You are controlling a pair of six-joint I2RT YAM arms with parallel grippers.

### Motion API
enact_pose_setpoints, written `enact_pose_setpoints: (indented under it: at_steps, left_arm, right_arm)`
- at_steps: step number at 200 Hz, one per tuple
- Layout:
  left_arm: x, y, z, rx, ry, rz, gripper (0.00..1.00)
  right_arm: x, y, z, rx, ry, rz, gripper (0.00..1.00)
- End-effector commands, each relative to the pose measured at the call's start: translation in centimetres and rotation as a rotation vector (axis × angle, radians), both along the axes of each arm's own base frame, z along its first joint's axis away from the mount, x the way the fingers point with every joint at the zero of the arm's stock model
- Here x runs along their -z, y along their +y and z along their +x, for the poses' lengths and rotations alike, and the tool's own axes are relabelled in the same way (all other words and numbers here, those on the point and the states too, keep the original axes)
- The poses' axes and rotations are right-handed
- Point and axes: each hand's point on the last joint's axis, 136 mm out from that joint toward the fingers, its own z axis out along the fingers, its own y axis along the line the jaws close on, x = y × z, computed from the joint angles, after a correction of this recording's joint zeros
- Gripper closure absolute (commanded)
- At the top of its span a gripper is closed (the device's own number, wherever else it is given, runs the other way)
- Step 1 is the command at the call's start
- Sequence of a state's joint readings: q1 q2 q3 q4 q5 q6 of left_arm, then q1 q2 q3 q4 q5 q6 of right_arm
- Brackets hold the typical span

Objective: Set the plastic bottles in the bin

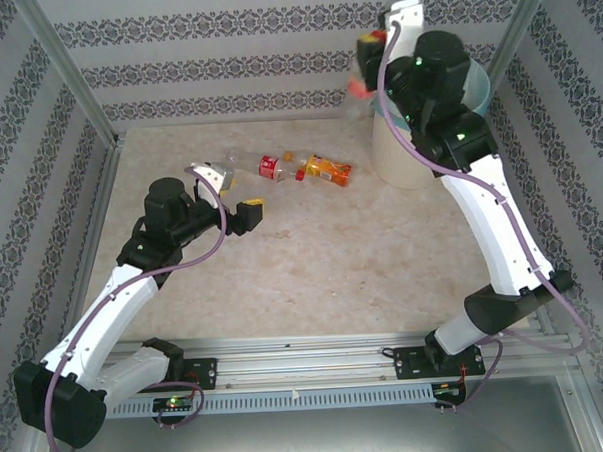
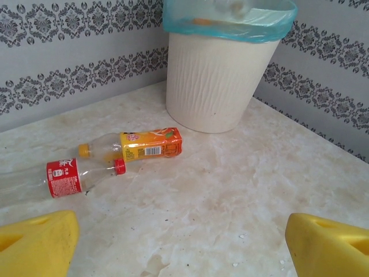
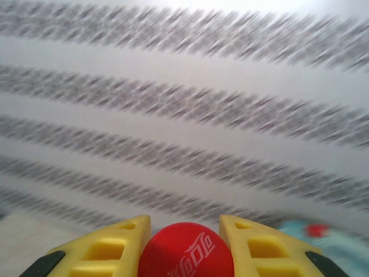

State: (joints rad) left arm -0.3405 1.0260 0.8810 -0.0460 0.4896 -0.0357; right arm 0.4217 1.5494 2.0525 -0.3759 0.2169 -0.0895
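The right claw (image 3: 184,226) is clamped tight on a bottle (image 3: 185,254) by its red cap, raised at the far right beside the bin (image 1: 399,162). Whether it hangs over the rim is hard to say, since that view is blurred. It would be best to carry it well inside the blue-green liner (image 2: 173,23) before letting go, so the hanging body clears the near edge.

The left claw (image 2: 184,238) stands wide and empty above the table (image 2: 230,190), near an orange-label bottle (image 2: 147,144) and a red-label bottle (image 2: 63,176) lying close together. There is open table all round them, and the bin is just to their right.
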Motion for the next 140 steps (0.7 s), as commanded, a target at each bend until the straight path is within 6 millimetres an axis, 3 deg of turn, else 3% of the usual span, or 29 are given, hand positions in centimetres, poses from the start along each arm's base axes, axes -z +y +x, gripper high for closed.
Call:
enact_pose_setpoints:
  at_steps: [1,29,67,106,140]
  left_arm:
    - [-2.4,-0.7,0.3,0.014,-0.047,-0.060,0.08]
    - [-2.3,-0.7,0.5,0.012,-0.046,-0.057,0.08]
    - [-1.9,-0.6,0.6,0.003,-0.039,-0.047,0.08]
    - [-1.7,-0.5,0.6,-0.004,-0.036,-0.043,0.09]
    - [-1.0,-0.5,0.7,-0.008,-0.021,-0.039,0.09]
  right_arm:
    - [-1.9,-5.6,2.0,0.309,-0.069,-0.174,1.00]
    - [-0.9,-8.7,5.3,0.450,-0.033,-0.261,1.00]
    - [2.5,-10.7,9.2,0.537,0.040,-0.336,1.00]
    - [5.7,-12.4,10.8,0.570,0.127,-0.349,1.00]
    - [8.4,-12.5,10.8,0.507,0.232,-0.305,1.00]
